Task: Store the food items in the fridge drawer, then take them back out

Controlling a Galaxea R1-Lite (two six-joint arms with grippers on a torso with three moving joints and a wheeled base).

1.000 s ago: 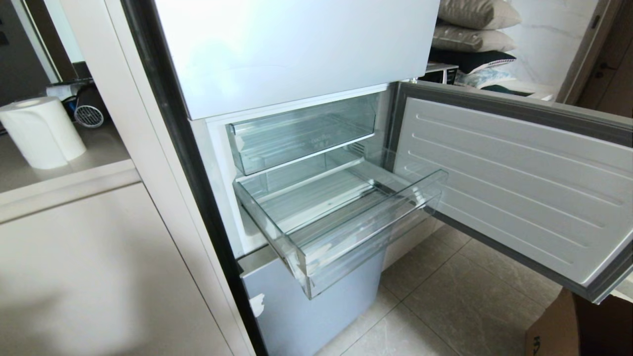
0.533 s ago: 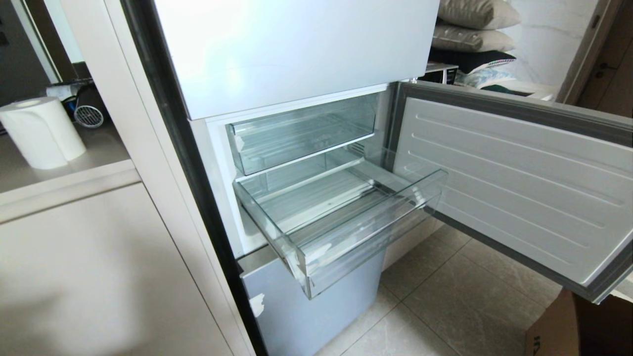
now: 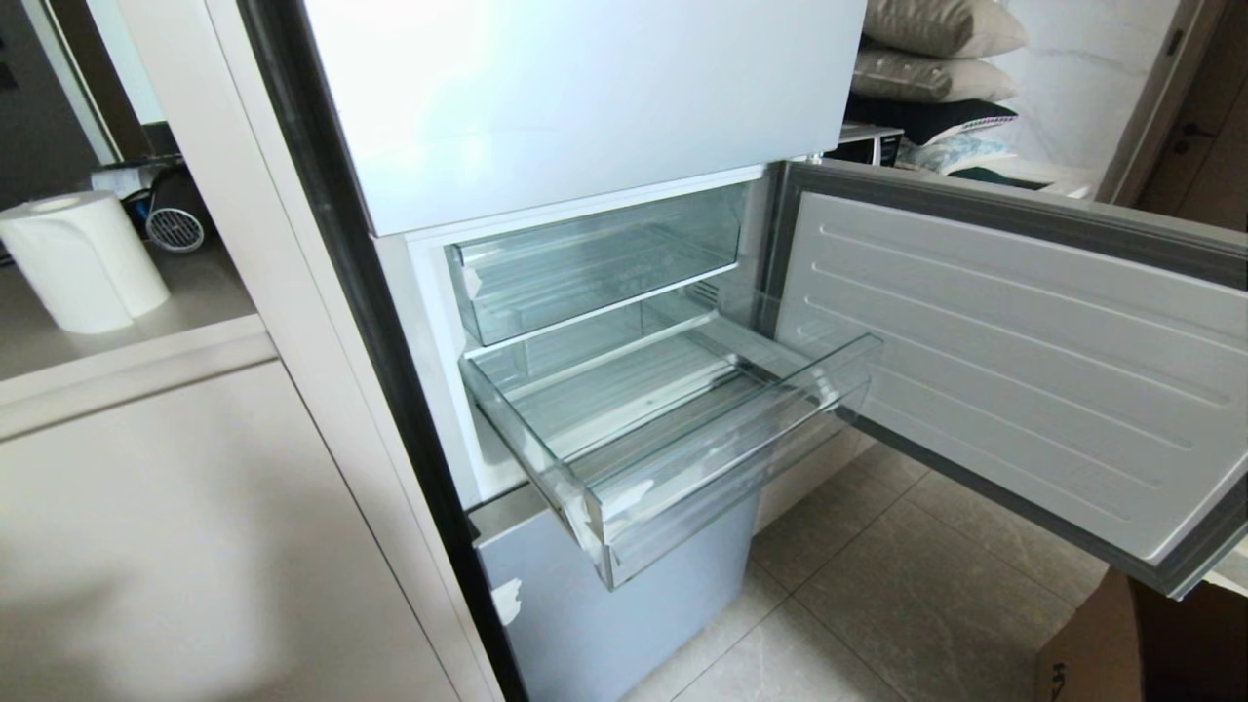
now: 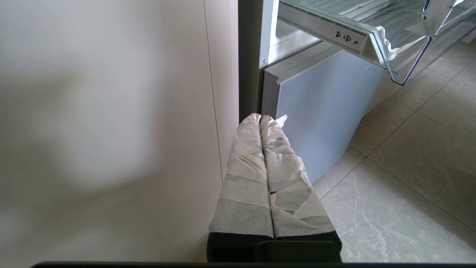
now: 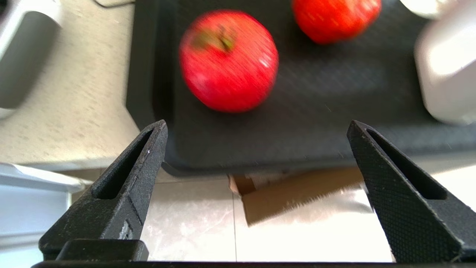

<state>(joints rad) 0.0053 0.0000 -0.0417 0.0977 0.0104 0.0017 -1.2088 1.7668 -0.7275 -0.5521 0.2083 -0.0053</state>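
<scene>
Clear plastic forms the fridge drawer [image 3: 673, 439], pulled out of the fridge below the upper bin [image 3: 595, 258], its long axis running across the cabinet and its stepped front lip facing out over the tiled floor [image 3: 877, 604]. The open fridge door [image 3: 1024, 370] stands to its right; a paper roll [image 3: 83, 258] sits on the counter at left. The head view matches the earlier frames. The two red food items [image 5: 228, 61] lie on a dark tray [image 5: 316, 111], off the drawer, the nearer one stem upward. The right gripper [image 5: 256, 128] hovers before the tray edge, jaws spread wide and empty. The left gripper [image 4: 260, 119] hangs beside the cabinet, taped fingers pressed together
</scene>
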